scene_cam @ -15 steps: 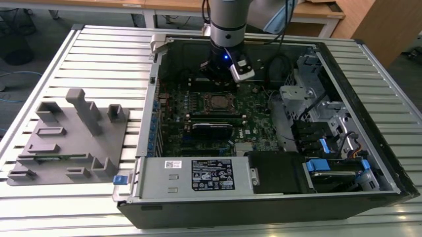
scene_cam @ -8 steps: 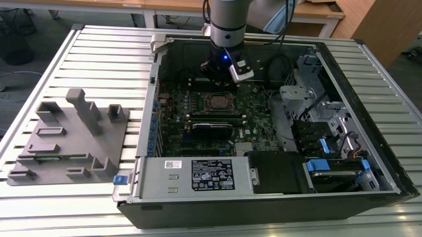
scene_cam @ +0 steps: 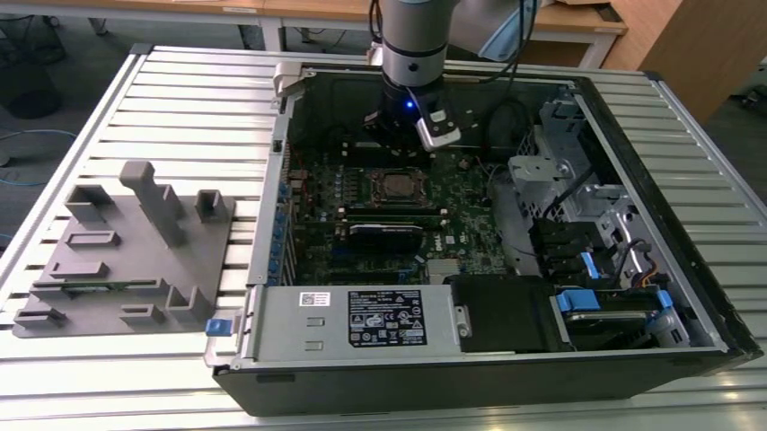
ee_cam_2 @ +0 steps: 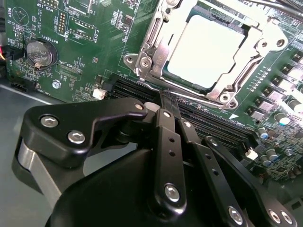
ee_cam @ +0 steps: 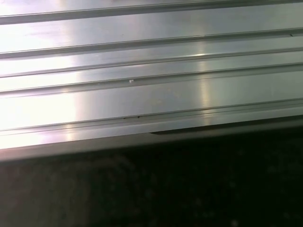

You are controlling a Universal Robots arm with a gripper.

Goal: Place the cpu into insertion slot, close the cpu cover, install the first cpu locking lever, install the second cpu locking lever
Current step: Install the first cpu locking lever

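The open computer case (scene_cam: 671,269) lies on its side on a table (scene_cam: 180,99) made of aluminium slats. The arm (scene_cam: 414,36) comes down from the upper middle of the exterior view into the upper part of the case. Its gripper (scene_cam: 393,148) hangs just above the insertion slot (scene_cam: 376,182), which sits near the middle of the green circuit board (scene_cam: 468,224).

In the second wrist view the cpu (ee_cam_2: 203,47) is already seated in the slot, with its dull silver top facing up. The cpu cover (ee_cam_2: 246,66) lies flat down over it, and the chip shows through the cut-out centre. The black fingers (ee_cam_2: 166,142) of the gripper are brought together, and I see no gap at their tips. The tips are at the edge of the socket, right at a thin metal rod (ee_cam_2: 194,98) which runs along that side. The rod is not pinched between them, but I cannot tell if it is touched. Long black card slots (ee_cam_2: 213,125) run just beside the tips, and a round coin battery (ee_cam_2: 38,52) sits well apart from the socket on the same board.

In the lower part of the exterior view, the labelled grey power-supply box (scene_cam: 359,319) fills the near corner of the case. On the exterior view's left, a grey fixture plate (scene_cam: 120,251) with upright blocks rests on the table, apart from the case. The first wrist view looks along the bright slats, with a dark edge beside them.
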